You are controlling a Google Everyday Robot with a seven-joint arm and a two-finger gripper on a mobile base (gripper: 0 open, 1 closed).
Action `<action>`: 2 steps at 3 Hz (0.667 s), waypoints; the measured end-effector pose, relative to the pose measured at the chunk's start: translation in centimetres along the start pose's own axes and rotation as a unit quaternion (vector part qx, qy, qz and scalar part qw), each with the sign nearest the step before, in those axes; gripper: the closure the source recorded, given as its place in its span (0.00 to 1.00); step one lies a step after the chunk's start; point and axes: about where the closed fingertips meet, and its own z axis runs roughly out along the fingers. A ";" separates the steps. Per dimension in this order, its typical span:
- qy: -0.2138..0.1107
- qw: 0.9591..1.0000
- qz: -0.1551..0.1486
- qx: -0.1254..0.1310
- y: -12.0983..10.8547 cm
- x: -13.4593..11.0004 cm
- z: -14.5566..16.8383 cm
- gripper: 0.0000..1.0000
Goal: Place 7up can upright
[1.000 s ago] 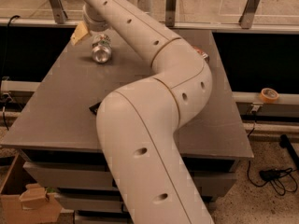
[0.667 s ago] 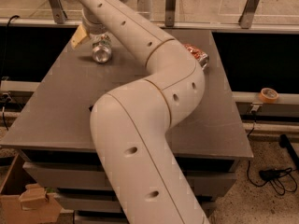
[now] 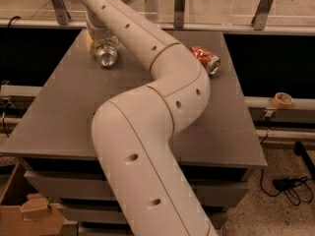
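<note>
Far left on the grey table (image 3: 64, 112), the gripper (image 3: 102, 44) is closing around the tilted silvery aluminium 7up can (image 3: 107, 57); a crushed red-orange can (image 3: 204, 59) lies right.

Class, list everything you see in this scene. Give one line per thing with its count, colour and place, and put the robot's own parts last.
table: one, grey, centre of the view.
7up can: one, silvery, far left part of the table, tilted with its shiny top towards the camera.
dented can: one, red-orange, on its side at the far right of the table.
tape roll: one, tan, on the ledge right of the table.
cardboard box: one, brown, on the floor at lower left.
cable: one, black, on the floor at lower right.
arm: one, white, bending from the foreground across the table to its far left.
gripper: one, at the 7up can, just above it.
</note>
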 end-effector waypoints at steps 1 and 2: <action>-0.011 1.000 0.000 -0.010 0.3 -0.6 -0.5 0.70; -0.061 0.997 -0.030 -0.038 0.9 -2.8 -3.2 0.94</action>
